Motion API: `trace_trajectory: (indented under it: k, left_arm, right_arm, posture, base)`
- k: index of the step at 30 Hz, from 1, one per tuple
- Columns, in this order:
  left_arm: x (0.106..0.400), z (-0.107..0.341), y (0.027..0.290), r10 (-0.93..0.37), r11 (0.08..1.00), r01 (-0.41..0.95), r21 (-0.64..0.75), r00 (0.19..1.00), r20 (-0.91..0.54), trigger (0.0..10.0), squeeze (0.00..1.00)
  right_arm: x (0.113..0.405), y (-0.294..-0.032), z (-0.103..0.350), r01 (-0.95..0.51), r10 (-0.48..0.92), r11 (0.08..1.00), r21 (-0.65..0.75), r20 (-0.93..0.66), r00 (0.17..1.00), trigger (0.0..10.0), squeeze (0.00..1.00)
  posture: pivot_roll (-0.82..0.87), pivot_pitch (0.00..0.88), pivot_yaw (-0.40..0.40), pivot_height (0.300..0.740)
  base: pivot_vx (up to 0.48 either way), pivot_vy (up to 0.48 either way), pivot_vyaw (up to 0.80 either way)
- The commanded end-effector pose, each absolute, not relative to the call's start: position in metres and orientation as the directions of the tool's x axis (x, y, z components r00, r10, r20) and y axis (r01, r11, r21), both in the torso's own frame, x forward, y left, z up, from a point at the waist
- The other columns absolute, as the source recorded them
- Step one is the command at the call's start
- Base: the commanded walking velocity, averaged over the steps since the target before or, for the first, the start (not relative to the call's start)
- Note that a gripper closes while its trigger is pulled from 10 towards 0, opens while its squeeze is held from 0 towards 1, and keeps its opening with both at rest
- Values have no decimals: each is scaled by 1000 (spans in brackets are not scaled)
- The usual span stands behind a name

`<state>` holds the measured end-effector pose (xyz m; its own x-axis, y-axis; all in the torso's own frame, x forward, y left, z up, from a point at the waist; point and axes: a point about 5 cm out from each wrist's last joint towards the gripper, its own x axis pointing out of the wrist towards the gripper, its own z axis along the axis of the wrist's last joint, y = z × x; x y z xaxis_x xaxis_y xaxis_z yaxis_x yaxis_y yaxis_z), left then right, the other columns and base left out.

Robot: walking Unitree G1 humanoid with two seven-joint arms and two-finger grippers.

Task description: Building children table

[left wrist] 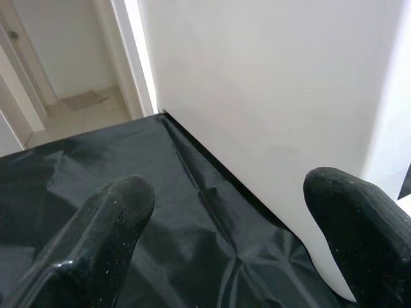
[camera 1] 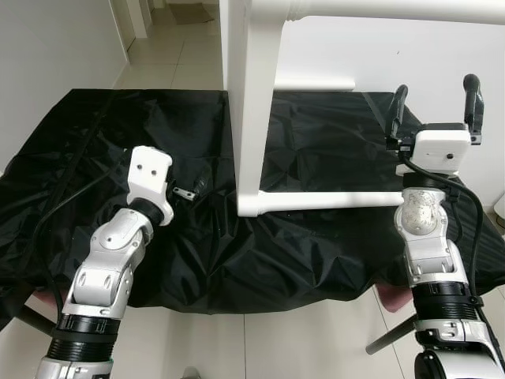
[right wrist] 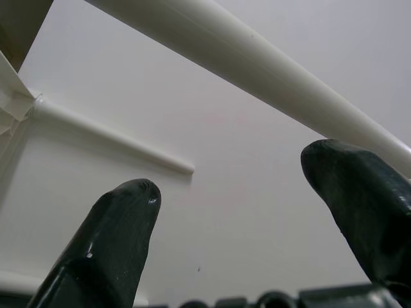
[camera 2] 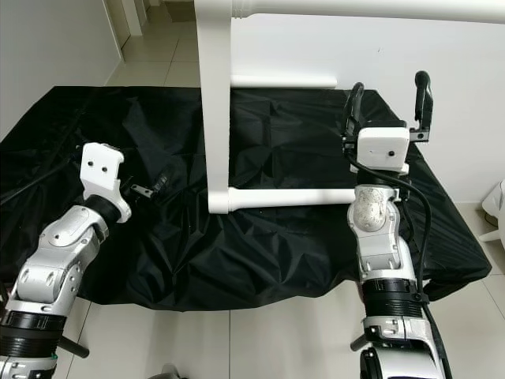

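Nearest the camera are the robot's two silver forearms, reaching out over a desk [camera 1: 316,268] draped in a crinkled black sheet [camera 1: 197,253], with pale floor tiles [camera 1: 276,339] below its front edge. The left end effector [left wrist: 225,244] lies low over the sheet; in its wrist view its two black fingers [left wrist: 109,224] stand wide apart with nothing between them, pointing at the foot of a broad white panel where it meets the cloth. From the head camera that end effector is mostly hidden behind its white wrist housing [camera 1: 150,178], and a small metal piece [camera 1: 185,192] of its finger mount shows just beside it. The right end effector [camera 1: 435,103] is raised upright at the right side of the desk, its fingers [camera 1: 473,99] spread wide and empty, close to the white board behind. The children's table [camera 1: 256,110], white and partly built, stands on the sheet between the two arms: a thick upright leg [camera 1: 254,142] rests on the cloth, with a round rail [camera 1: 331,200] running from its foot toward the right arm and another bar [camera 1: 379,9] across the top. In the right wrist view a white rod [right wrist: 257,64] crosses in front of the white board.
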<state>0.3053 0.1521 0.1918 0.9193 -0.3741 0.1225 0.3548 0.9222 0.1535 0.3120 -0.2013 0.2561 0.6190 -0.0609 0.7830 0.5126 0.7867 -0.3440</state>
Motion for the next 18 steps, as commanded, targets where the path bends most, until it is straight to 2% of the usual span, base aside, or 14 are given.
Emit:
trace_trajectory:
  k: [1, 11, 13, 18]
  left_arm:
    - [300, 191, 146, -487, 867, 468, 170, 868, 97, 10000, 0]
    - [290, 193, 131, -596, 800, 582, 145, 799, 84, 10000, 0]
    - [287, 191, 122, -633, 771, 621, 142, 771, 69, 10000, 0]
    - [287, 189, 118, -653, 754, 640, 149, 756, 53, 10000, 0]
  right_arm:
    - [313, -202, 255, 523, -69, 779, -346, 781, 621, 10000, 0]
    - [314, -199, 247, 507, -74, 784, -358, 757, 649, 10000, 0]
    - [317, -197, 238, 446, -80, 826, -344, 712, 698, 10000, 0]
    - [321, -194, 228, 362, -80, 879, -311, 651, 755, 10000, 0]
  posture:
    - [-13, 0, 11, 740]
    - [-10, 0, 9, 740]
    - [-10, 0, 10, 740]
    - [-13, 0, 17, 740]
  base:
    - [0, 0, 0]
    - [0, 0, 0]
    - [0, 0, 0]
    - [0, 0, 0]
